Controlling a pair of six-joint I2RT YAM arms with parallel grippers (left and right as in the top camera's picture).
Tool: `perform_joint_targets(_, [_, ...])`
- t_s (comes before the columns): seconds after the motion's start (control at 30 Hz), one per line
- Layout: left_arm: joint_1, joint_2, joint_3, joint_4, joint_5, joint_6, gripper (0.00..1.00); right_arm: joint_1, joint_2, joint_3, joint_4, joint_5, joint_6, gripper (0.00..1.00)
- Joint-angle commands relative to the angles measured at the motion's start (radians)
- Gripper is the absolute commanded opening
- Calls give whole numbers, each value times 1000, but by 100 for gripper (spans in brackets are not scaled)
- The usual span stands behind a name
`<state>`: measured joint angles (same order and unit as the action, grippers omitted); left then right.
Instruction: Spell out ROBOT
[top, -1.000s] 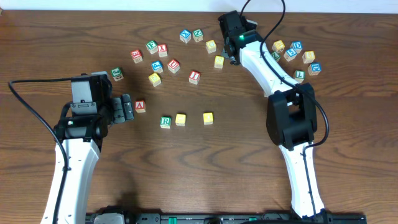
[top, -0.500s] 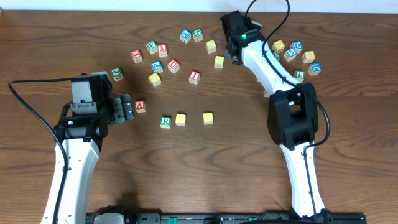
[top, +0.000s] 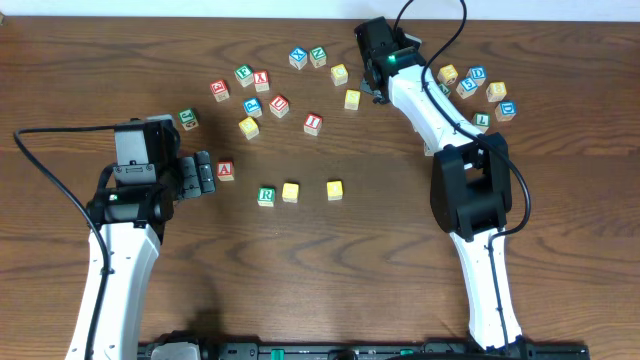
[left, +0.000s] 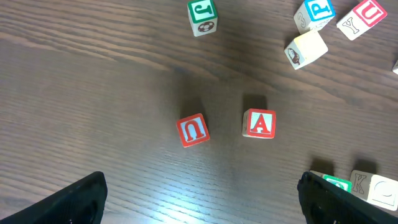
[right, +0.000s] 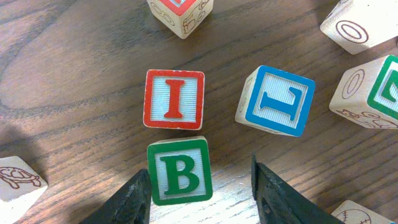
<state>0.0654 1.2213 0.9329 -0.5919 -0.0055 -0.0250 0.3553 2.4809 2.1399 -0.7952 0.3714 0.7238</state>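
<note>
Our right gripper, jaws apart, straddled the green B cube near the tabletop's far edge. We judged it should centre, then close squarely, sparing the red I cube just beside it. Our left gripper hung open, empty.

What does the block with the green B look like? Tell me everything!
The B cube is a small pale wooden block with a green frame and green letter on its white top face. It sits flat on the brown table, between the right gripper's open jaws, not clamped. The red I cube lies right beside it.
</note>
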Motion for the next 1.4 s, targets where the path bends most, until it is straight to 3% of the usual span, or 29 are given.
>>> perform_joint_targets(0.0, [5, 0, 29, 3, -2, 6, 96, 6, 18, -2, 3, 11, -8, 47])
perform_joint_targets(0.43, [5, 0, 29, 3, -2, 6, 96, -8, 18, -2, 40, -116, -111, 47])
perform_joint_targets(0.93, [5, 0, 29, 3, -2, 6, 96, -13, 18, -2, 48, -40, -111, 45])
perform_joint_targets(1.17, [5, 0, 29, 2, -2, 6, 96, -12, 18, -2, 47, -37, -87, 36])
perform_joint_targets(1.37, [5, 0, 29, 3, -2, 6, 96, -3, 18, -3, 40, -25, -66, 40])
